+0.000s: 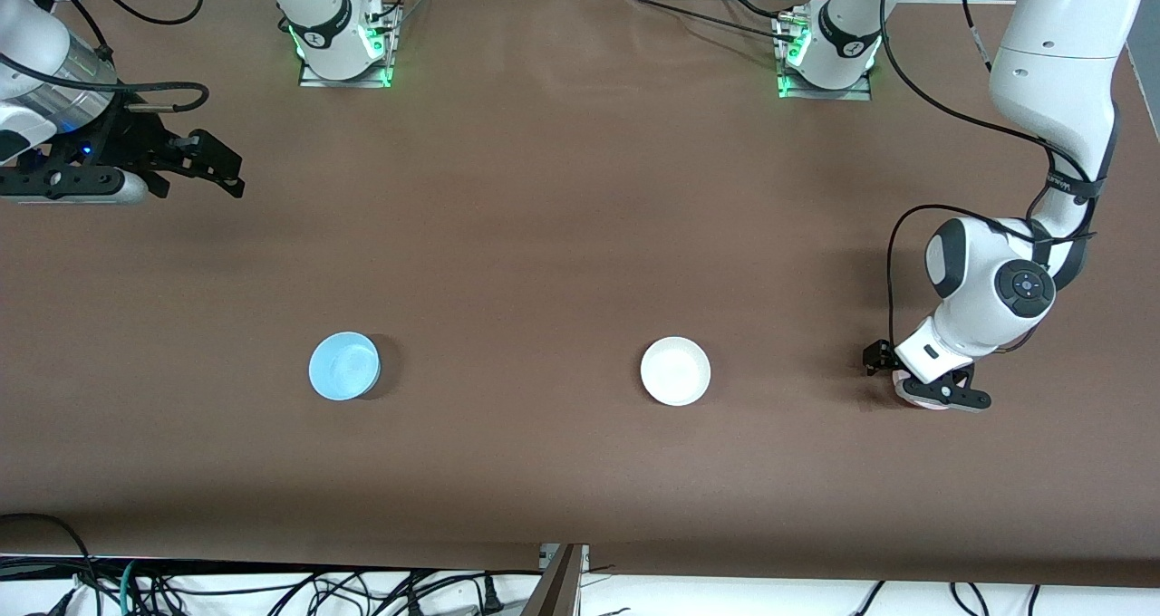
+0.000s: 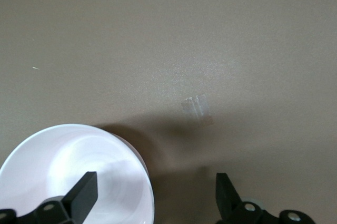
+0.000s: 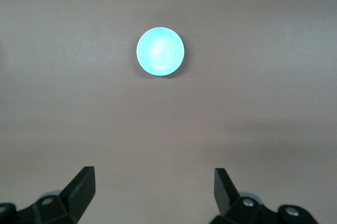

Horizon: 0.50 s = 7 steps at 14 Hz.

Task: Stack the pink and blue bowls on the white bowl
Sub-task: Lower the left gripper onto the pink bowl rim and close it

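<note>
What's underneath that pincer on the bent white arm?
The pink bowl sits under the open left pincer, one finger over its whitish inside, the other outside the rim. Most of the bowl's pink outside is hidden.

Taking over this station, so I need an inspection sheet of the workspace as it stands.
Surface: brown table cover, a pale scuff.
Job's things: blue bowl, white bowl and pink bowl lie separately, unstacked.
Clutter: nothing seen.
Grippers: left gripper open, one finger inside the pink bowl, one outside; right gripper open, waiting at the right arm's end.
Cables: loose bundle below the table edge.
Surroundings: equipment beyond the far table edge.
</note>
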Available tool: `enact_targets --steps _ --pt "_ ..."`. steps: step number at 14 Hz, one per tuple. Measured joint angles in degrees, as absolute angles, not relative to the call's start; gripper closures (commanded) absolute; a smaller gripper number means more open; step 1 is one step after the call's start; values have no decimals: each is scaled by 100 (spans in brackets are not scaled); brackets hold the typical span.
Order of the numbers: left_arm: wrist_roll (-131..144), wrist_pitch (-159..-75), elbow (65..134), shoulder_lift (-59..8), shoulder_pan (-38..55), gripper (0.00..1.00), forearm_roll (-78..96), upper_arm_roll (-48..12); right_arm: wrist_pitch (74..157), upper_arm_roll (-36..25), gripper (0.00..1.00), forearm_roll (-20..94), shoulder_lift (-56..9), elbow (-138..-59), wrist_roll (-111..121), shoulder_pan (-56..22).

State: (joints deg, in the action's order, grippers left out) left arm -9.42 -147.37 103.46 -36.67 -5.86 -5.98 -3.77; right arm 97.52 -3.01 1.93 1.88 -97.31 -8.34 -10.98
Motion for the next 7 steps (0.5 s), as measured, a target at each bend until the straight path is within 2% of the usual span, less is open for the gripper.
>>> enact_targets --steps 3,5,7 --pt "-941 -14737 10359 -3668 -586 33 -598 -378 9756 -301 0 193 187 -9731 -834 -1098" --pt "-941 -14737 10362 -3669 -585 60 -598 -378 9757 -301 0 193 186 -9731 -834 -1098" --pt "-941 -14737 10364 -3670 -585 80 -598 -378 9758 -301 0 193 186 -9731 -834 -1098"
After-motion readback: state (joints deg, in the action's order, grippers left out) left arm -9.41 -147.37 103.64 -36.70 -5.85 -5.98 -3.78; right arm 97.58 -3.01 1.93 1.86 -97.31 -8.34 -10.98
